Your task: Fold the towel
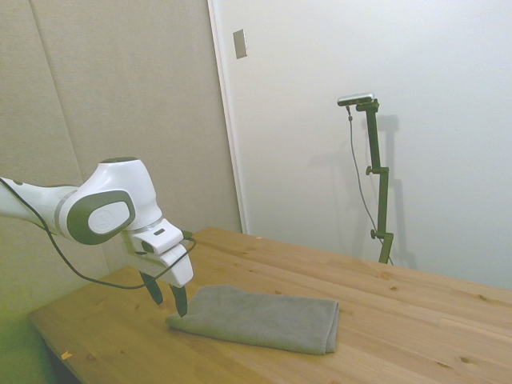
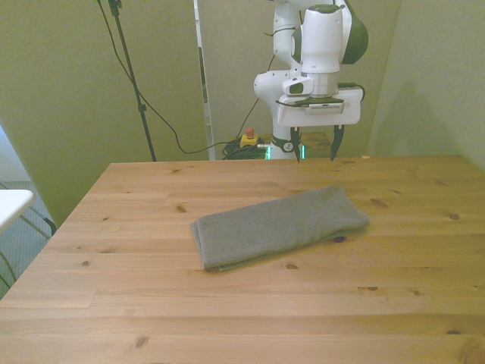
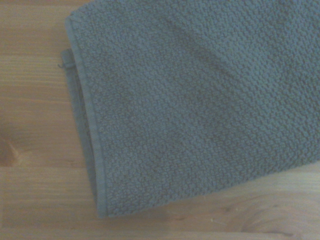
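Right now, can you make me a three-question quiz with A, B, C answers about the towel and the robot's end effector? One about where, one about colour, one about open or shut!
1. Where does the towel lie?
A. flat on the wooden table
B. hanging from the end effector
C. on the floor

2. What colour is the towel?
A. bright red
B. grey-green
C. white with blue stripes

3. How is the end effector?
A. shut on the towel
B. open, holding nothing
C. shut on a cup

Answers:
1. A, because both the side and front views show it lying on the tabletop as a long folded strip.
2. B, because the wrist view shows plain grey-green fuzzy cloth with no pattern.
3. B, because in the front view the two fingers stand apart with nothing between them.
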`<state>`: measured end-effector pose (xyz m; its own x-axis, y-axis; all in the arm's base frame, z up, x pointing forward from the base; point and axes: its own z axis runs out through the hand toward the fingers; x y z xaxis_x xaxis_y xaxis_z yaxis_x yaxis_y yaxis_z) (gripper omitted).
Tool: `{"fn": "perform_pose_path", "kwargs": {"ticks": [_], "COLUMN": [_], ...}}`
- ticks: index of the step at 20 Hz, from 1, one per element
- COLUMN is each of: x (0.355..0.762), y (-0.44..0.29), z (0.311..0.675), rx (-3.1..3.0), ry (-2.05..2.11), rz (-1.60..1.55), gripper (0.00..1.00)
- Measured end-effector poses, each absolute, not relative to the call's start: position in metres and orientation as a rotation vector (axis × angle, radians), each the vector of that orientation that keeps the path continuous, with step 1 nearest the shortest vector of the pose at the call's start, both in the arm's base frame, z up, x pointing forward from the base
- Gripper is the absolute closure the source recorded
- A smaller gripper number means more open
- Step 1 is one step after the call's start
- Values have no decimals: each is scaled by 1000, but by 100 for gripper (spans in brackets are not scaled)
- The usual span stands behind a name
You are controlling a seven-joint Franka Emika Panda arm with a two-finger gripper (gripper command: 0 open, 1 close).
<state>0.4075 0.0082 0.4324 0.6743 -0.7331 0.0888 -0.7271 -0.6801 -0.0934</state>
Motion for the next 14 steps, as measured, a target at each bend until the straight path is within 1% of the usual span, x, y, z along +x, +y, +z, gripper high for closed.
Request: {"fn": "perform_pose_path", "kwargs": {"ticks": [4,8,14], "x": [412,429,470], "y": [8,24,72], "z": [435,441,409], "rx": [-2833,-2906,-3114], "ry": [1214,1130,1055], "rz": [-209,-262,-341], "gripper": [0,0,0]}}
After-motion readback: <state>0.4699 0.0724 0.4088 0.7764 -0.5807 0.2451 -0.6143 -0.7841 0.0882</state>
